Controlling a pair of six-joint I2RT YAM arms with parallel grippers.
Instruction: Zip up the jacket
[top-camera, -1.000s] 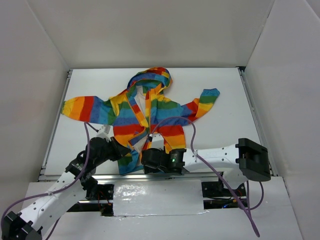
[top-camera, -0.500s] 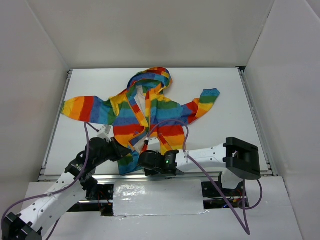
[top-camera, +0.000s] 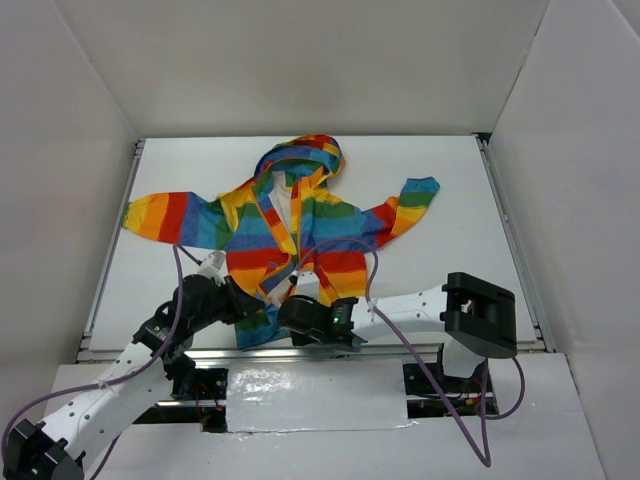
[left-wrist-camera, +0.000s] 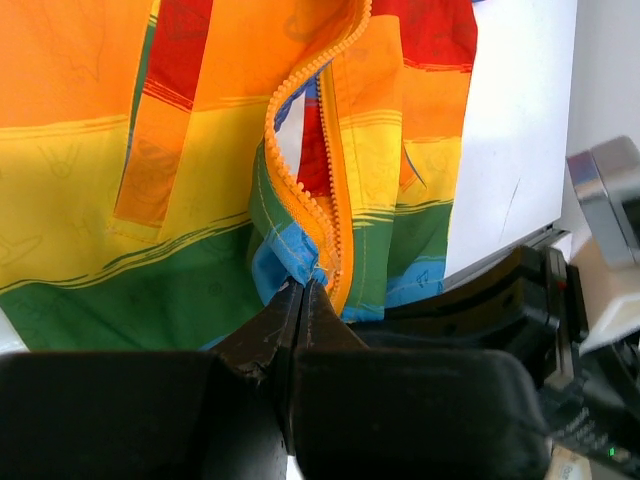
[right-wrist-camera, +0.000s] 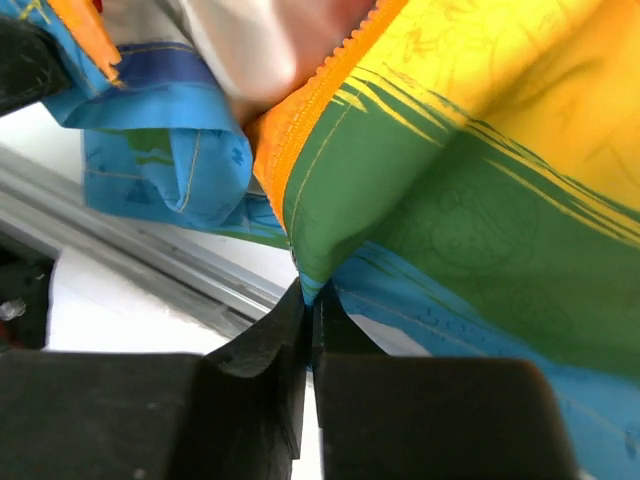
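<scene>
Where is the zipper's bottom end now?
In the top view, the zipper's bottom end sits at the jacket's hem by the table's near edge, pinched by the left gripper, with the right gripper close on its right.

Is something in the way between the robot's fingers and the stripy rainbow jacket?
Nothing visible is in the way. The left fingers and the right fingers are each pinched shut on the bottom hem of the small rainbow-striped fabric jacket, right beside its open orange zipper.

No readable text or labels.
</scene>
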